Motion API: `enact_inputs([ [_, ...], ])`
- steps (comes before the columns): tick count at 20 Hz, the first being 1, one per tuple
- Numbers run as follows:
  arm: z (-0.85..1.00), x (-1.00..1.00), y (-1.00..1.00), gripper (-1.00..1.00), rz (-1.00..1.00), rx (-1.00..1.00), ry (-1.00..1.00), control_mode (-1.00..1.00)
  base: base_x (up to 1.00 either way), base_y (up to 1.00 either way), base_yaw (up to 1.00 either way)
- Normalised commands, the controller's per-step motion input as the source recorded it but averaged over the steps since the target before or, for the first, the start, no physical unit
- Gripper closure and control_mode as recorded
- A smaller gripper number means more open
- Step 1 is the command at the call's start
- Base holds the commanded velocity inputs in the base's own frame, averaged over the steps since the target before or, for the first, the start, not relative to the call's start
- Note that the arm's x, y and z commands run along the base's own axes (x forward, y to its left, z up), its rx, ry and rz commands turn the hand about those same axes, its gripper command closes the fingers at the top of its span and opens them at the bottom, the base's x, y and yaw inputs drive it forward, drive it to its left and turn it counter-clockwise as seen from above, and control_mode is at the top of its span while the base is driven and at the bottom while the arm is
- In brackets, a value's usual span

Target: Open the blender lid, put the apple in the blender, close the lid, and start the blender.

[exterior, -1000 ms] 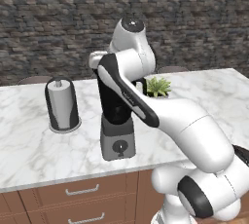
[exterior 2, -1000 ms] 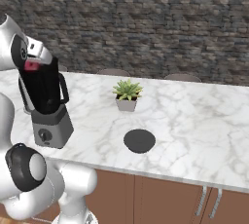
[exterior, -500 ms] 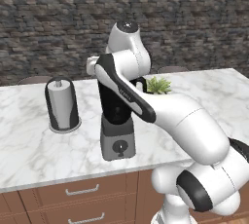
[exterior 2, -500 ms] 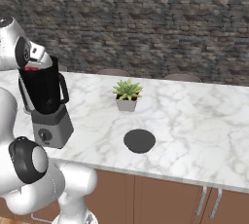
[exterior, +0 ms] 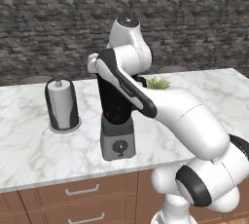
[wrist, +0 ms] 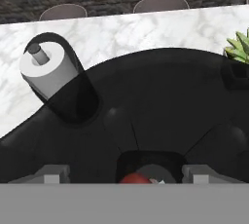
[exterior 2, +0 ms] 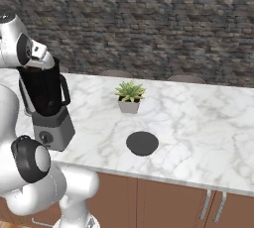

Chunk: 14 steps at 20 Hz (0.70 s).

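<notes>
One apple (wrist: 135,178) lies at the bottom of the open blender (exterior 2: 45,104), released by the spread gripper (wrist: 125,173) above; the blender lid (exterior 2: 142,143), well apart on the counter (exterior 2: 198,123), risks slipping when fetched.

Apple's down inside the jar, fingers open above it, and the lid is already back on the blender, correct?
Not the lid. The blender lid lies flat on the counter in front of the potted plant, as the right base view shows. The apple is inside the blender.
</notes>
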Motion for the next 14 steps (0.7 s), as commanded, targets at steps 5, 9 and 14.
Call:
enact_inputs([
  [5, 0.45, -0.14, -0.23, -1.00, -0.02, 0.00, -0.03, -1.00, 0.00, 0.00, 0.00],
  [9, 0.35, -0.39, -0.73, -1.00, -0.09, 0.00, -0.08, -1.00, 0.00, 0.00, 0.00],
  [14, -0.16, -0.51, -1.00, -1.00, -0.17, 0.05, -0.01, -1.00, 0.00, 0.00, 0.00],
])
